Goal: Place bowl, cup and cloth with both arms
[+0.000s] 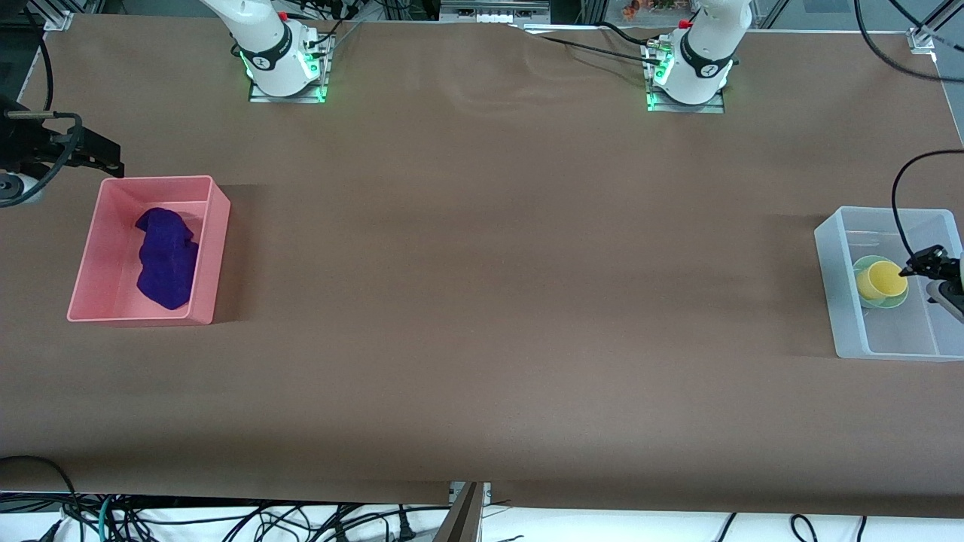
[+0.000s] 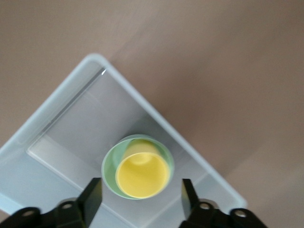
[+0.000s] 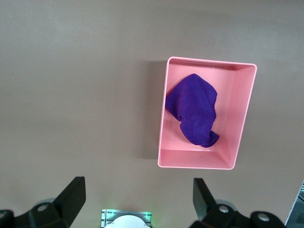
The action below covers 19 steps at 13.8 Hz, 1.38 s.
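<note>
the cup (image 1: 881, 280) sits in the bowl (image 1: 866, 265) inside one bin (image 1: 843, 301); the cloth (image 1: 167, 257) lies in another bin (image 1: 211, 248), well apart.

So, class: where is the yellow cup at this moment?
The yellow cup sits inside the green bowl, in the clear bin at the left arm's end of the table, under the open left gripper.
</note>
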### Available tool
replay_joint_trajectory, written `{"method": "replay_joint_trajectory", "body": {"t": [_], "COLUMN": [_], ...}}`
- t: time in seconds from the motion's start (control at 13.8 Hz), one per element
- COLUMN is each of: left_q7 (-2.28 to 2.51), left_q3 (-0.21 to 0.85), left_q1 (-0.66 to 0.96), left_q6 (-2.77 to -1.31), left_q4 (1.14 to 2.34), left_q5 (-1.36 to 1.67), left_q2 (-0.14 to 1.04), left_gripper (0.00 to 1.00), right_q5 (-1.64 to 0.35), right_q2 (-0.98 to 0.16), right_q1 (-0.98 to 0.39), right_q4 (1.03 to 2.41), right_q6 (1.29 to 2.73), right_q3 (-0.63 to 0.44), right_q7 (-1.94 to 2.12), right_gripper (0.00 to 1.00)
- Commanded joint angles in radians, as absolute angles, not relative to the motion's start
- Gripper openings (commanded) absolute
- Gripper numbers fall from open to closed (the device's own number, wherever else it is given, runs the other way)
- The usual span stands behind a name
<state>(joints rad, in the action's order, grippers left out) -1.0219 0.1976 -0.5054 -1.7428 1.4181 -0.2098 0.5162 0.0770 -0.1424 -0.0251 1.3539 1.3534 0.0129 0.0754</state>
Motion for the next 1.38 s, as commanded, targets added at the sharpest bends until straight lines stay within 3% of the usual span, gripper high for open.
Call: {"method": "replay_joint_trajectory", "body": {"t": [0.0, 0.29, 0.51, 0.72, 0.87, 1.09, 1.3], "left_q7": [-0.77, -0.268, -0.05, -0.032, -0.029, -0.031, -0.029], "left_q3": [0.317, 0.543, 0.554, 0.198, 0.007, -0.032, -0.052], "left_q1": [-0.489, -0.474, -0.383, -0.102, 0.026, 0.051, 0.103], "left_q6": [-1.599, -1.464, -1.483, -1.511, -1.593, -1.813, -1.815], "left_q4": [1.434, 1.42, 1.459, 1.469, 1.581, 1.863, 1.867], "left_q5": [-0.201, -0.207, -0.207, -0.088, 0.051, 0.063, -0.045], "left_q2": [0.407, 0.365, 0.301, 0.218, 0.105, -0.102, -0.101], "left_gripper": [1.0, 1.0, 1.0, 1.0, 1.0, 1.0, 1.0], "right_q5": [0.081, 0.083, 0.083, 0.084, 0.087, 0.087, 0.087], "right_q2": [-0.14, -0.141, -0.146, -0.155, -0.155, -0.155, -0.155], "right_q1": [-0.018, -0.02, -0.023, -0.028, -0.028, -0.028, -0.028], "right_q4": [1.355, 1.355, 1.348, 1.339, 1.339, 1.339, 1.339], "right_q6": [1.356, 1.358, 1.361, 1.356, 1.358, 1.359, 1.359], "right_q3": [0.028, 0.028, 0.029, 0.029, 0.028, 0.028, 0.028], "right_q7": [0.069, 0.069, 0.069, 0.069, 0.069, 0.071, 0.069], "right_gripper": [1.0, 1.0, 1.0, 1.0, 1.0, 1.0, 1.0]}}
